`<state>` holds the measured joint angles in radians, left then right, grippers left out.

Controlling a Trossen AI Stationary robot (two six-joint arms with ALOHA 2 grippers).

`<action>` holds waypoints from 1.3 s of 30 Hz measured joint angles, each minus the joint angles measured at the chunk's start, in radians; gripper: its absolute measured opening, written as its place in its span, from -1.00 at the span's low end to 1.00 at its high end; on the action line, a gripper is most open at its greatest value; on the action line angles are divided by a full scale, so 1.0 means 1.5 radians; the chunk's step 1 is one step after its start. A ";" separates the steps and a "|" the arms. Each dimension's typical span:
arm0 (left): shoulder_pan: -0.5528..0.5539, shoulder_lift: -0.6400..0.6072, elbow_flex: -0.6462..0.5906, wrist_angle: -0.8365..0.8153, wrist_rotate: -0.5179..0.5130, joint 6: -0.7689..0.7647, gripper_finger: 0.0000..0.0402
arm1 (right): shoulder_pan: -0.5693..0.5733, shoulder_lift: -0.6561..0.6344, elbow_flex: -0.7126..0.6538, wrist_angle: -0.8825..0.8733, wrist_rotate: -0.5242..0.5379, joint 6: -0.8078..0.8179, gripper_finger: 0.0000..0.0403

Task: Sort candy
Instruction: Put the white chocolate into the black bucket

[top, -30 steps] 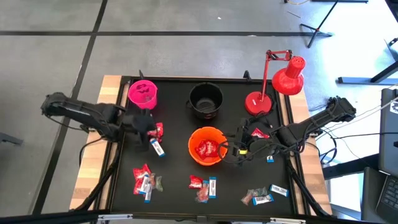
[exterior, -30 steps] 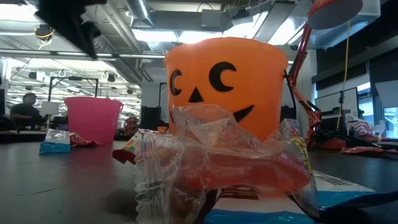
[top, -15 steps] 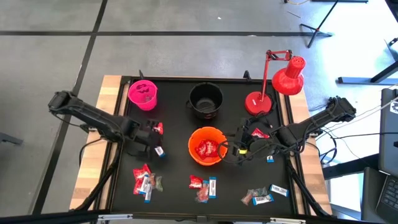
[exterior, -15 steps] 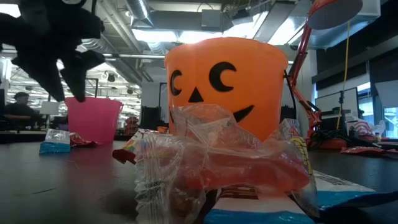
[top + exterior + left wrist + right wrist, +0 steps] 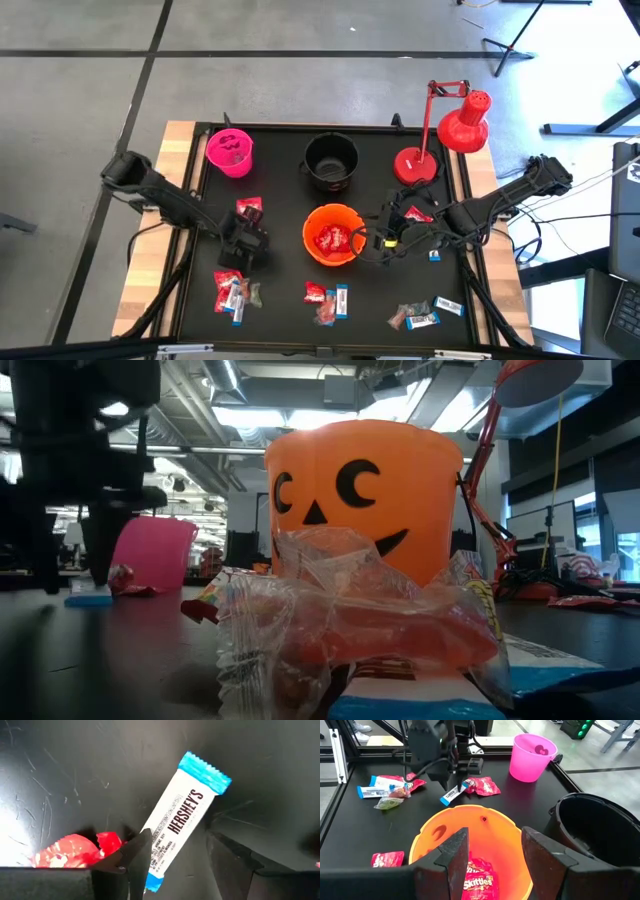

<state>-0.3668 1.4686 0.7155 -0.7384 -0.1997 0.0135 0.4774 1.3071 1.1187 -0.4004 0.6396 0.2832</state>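
Observation:
A blue-and-white bar lies flat on the black table beside a red packet. My left gripper hangs over it, open and pointing down. Its fingers stand on either side of the bar's lower end. The right wrist view shows this gripper above the bar. My right gripper waits open at the orange bucket's right rim, above red packets inside. More candy lies in clusters. My left gripper comes at the bar's end from above, with one finger at each long side. One fingertip overlaps the bar's edge in the wrist view. I cannot tell whether it touches. The bar lies flat on the table.
A pink bucket and a black bucket stand along the far edge. A red desk lamp stands at the far right corner. A red packet lies just beyond my left gripper. Wooden strips border the table.
My left gripper has moved from beside the pink bucket toward the near edge and a little right. It has come down over the blue-and-white bar. The red packet it covered now shows. My right arm has kept still.

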 joint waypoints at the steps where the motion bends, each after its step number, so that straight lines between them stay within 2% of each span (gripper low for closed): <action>1: 0.000 0.011 0.000 0.000 -0.009 0.000 -0.10 | 0.000 0.000 0.000 0.000 0.003 0.000 -0.12; 11: -0.014 0.047 0.003 0.024 -0.047 0.018 -0.15 | 0.000 0.000 0.000 0.000 0.003 0.008 -0.12; 14: -0.029 0.047 0.007 0.026 -0.064 0.017 -0.31 | 0.000 0.000 0.000 0.001 0.003 0.008 -0.12; 21: -0.059 0.050 0.026 0.046 -0.082 -0.001 -0.92 | 0.000 0.000 0.000 0.001 0.003 0.008 -0.12; 28: -0.069 0.050 0.104 0.006 -0.119 -0.060 -0.91 | 0.000 0.000 0.000 -0.001 0.003 0.008 -0.12; 31: -0.074 0.045 0.158 -0.053 -0.164 -0.060 -0.94 | 0.000 0.000 0.000 -0.007 0.003 0.008 -0.12; 34: -0.077 0.036 0.206 -0.110 -0.247 -0.095 -0.95 | 0.000 0.000 0.000 -0.011 0.003 0.009 -0.12; 37: -0.081 0.014 0.235 -0.107 -0.331 -0.145 -0.93 | 0.000 0.000 0.000 -0.015 0.003 0.025 -0.12; 39: -0.086 -0.006 0.233 -0.067 -0.394 -0.195 -0.92 | 0.000 0.000 0.000 -0.013 0.003 0.037 -0.12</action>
<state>-0.4955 1.4598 1.0645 -0.8382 -0.7912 -0.2795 0.4773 1.3071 1.1187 -0.4200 0.6439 0.3382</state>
